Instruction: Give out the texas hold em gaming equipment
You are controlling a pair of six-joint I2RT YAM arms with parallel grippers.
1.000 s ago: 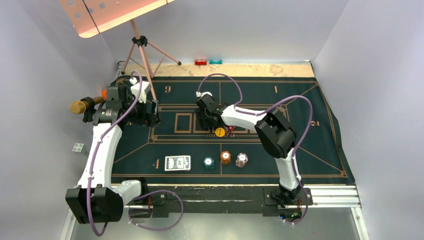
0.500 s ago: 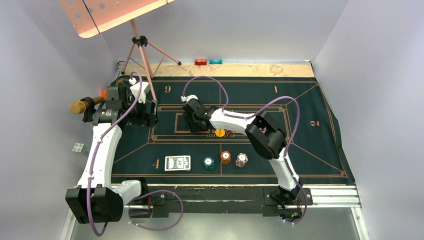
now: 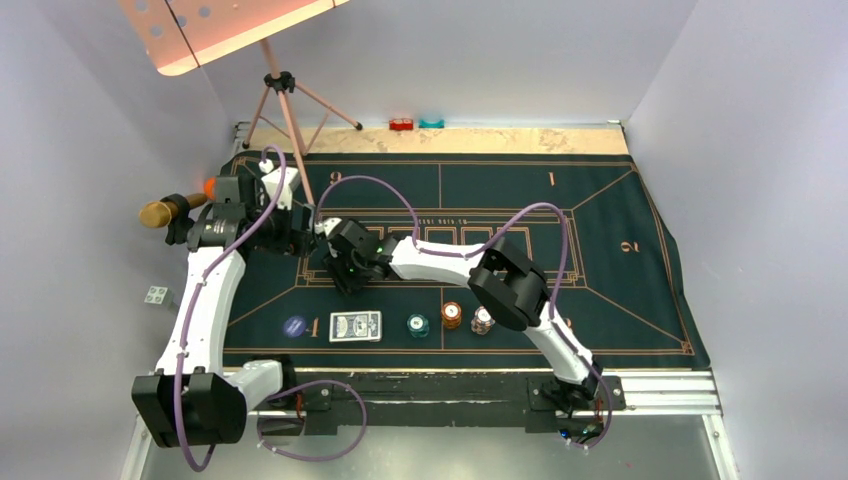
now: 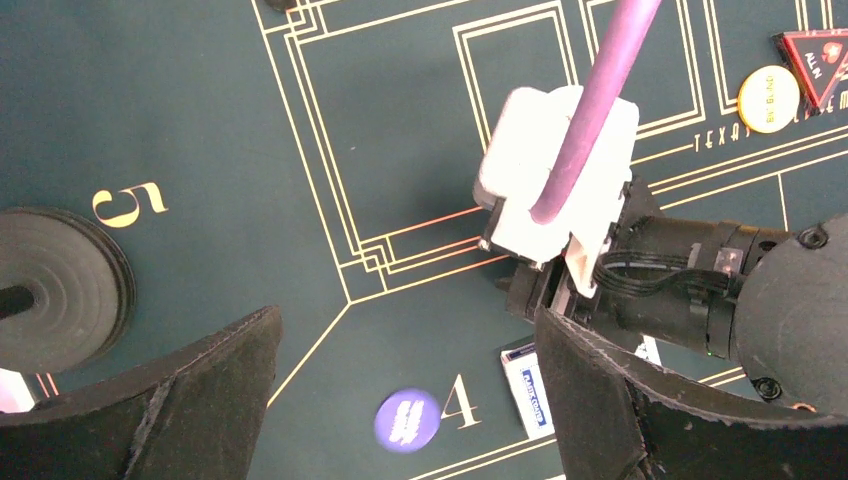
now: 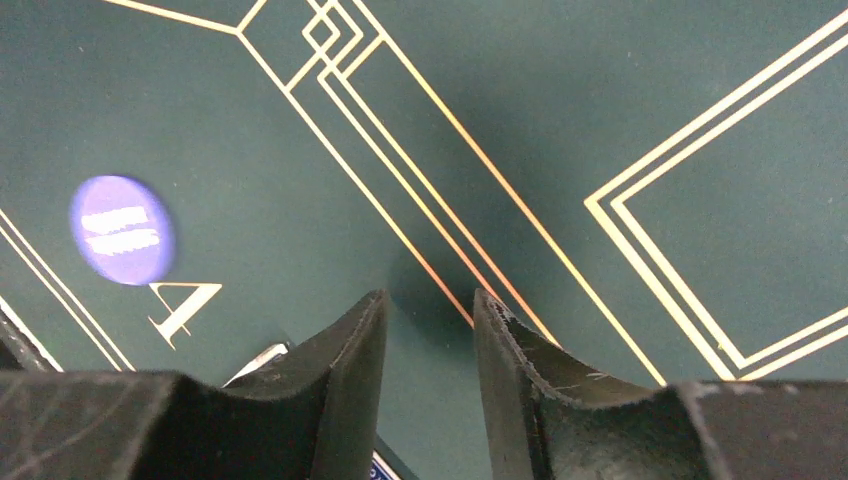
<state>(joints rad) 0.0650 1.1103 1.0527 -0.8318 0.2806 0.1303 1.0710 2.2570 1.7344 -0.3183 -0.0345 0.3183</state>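
Note:
A blue disc (image 3: pixel 293 325) (image 4: pixel 405 420) (image 5: pixel 122 230) lies flat on the felt beside the gold "4". Just right of it sits the deck of blue-and-white-backed playing cards (image 3: pixel 356 325) (image 4: pixel 528 385). Teal (image 3: pixel 418 325), orange (image 3: pixel 452 315) and white-red (image 3: pixel 482 320) chip stacks line the near row. A yellow disc (image 4: pixel 768 98) and a red triangle marker (image 4: pixel 815 60) rest mid-mat. My right gripper (image 3: pixel 337 272) (image 5: pixel 428 300) hovers above the felt left of centre, jaws narrowly apart and empty. Above the mat's left side, my left gripper (image 3: pixel 300 228) (image 4: pixel 408 330) is wide open and empty.
The green felt mat (image 3: pixel 600 200) covers the table. A tripod stand (image 3: pixel 285 100) rises at the back left, on three thin legs. Small red (image 3: pixel 401 124) and teal (image 3: pixel 431 123) blocks sit beyond the far edge. A white cube (image 3: pixel 157 295) lies off the mat, left.
My right arm swung left from mid-mat to the left side while its jaws narrowed. The blue disc now lies by the "4". The left arm stayed put.

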